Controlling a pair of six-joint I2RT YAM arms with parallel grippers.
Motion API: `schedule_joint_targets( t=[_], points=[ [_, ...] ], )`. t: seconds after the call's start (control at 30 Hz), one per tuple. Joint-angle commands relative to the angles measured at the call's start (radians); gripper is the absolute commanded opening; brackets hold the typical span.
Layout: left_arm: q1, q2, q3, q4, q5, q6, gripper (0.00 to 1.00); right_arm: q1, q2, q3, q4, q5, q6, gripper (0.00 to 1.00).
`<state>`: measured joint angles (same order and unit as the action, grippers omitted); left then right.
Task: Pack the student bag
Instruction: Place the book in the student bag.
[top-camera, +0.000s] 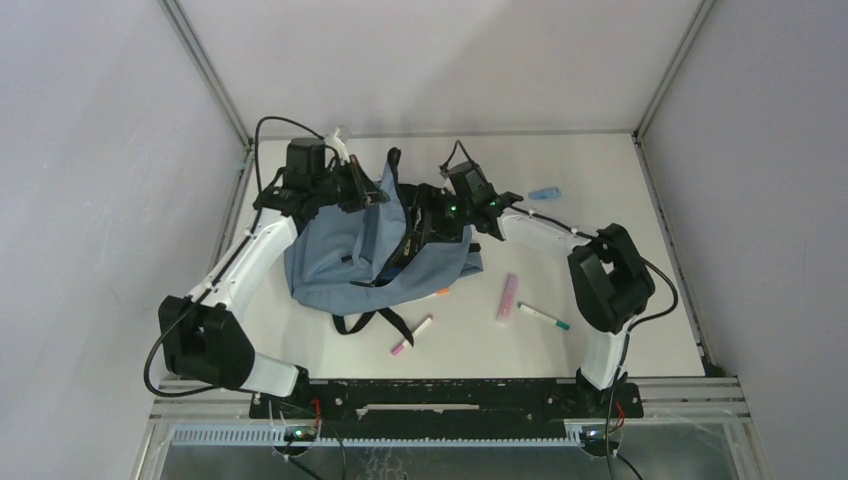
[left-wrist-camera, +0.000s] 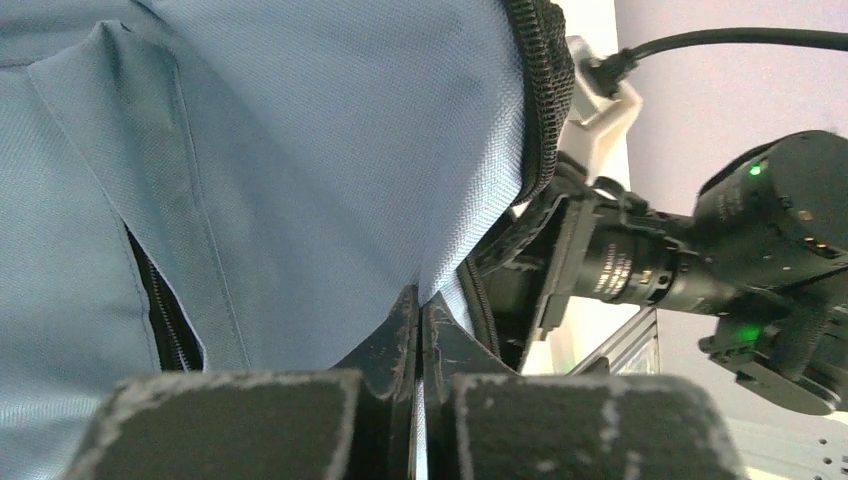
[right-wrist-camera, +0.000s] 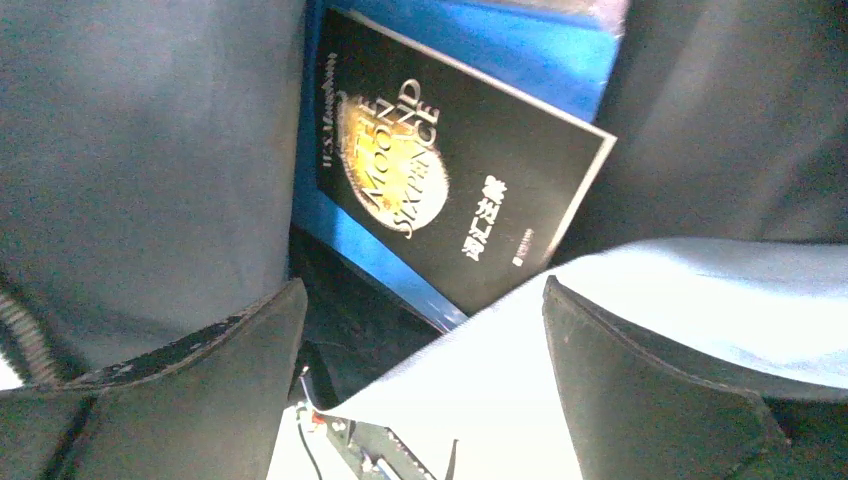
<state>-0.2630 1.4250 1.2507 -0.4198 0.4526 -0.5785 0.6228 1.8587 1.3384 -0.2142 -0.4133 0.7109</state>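
My left arm (top-camera: 255, 250) and right arm (top-camera: 545, 228) each have white link shells joined by bulky black joint housings (top-camera: 205, 345). Black cables (top-camera: 265, 125) loop from the joints, and a green indicator light (top-camera: 452, 209) glows at the wrist. My left gripper (left-wrist-camera: 418, 297) and right gripper (right-wrist-camera: 422, 290) carry black, wedge-shaped fingers (right-wrist-camera: 200, 400) with scuffed, grey-worn edges

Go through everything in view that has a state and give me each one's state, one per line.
Soft blue-grey fabric backpack: mouth held open.
Left gripper: shut on the backpack's edge.
Right gripper: open, empty, at the backpack's mouth.
Black paperback book: inside the backpack, against a bright blue folder.
Pink-capped white marker: capped, lying outside the backpack.
Green-capped white pen: capped, lying outside the backpack.
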Motion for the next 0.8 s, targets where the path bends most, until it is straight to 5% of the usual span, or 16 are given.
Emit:
schedule_joint_targets(
  t=[0.0, 0.23, 0.47, 0.5, 0.53, 0.57, 0.6, 0.77],
  points=[
    [0.006, -0.023, -0.022, 0.099, 0.045, -0.029, 0.00, -0.023, -0.078, 0.038, -0.085, 0.073, -0.069, 0.96],
    [0.006, -0.021, -0.032, 0.106, 0.044, -0.017, 0.00, -0.077, -0.179, -0.010, -0.110, 0.106, -0.083, 0.96],
    [-0.088, -0.002, 0.001, 0.054, -0.075, 0.065, 0.00, -0.228, -0.476, -0.241, -0.148, 0.189, -0.110, 0.95],
    [-0.111, 0.014, 0.019, 0.039, -0.100, 0.078, 0.05, -0.247, -0.518, -0.267, -0.166, 0.220, -0.120, 0.96],
    [-0.138, 0.037, 0.037, 0.023, -0.119, 0.089, 0.23, -0.261, -0.553, -0.293, -0.191, 0.260, -0.131, 0.95],
    [-0.162, 0.064, 0.065, 0.001, -0.122, 0.101, 0.54, -0.269, -0.583, -0.314, -0.219, 0.327, -0.140, 0.95],
    [-0.197, 0.092, 0.103, -0.040, -0.120, 0.110, 0.65, -0.273, -0.608, -0.332, -0.250, 0.381, -0.141, 0.95],
    [-0.306, 0.116, 0.268, -0.223, -0.251, 0.221, 0.70, -0.243, -0.662, -0.405, -0.399, 0.599, -0.112, 0.93]
  ],
)
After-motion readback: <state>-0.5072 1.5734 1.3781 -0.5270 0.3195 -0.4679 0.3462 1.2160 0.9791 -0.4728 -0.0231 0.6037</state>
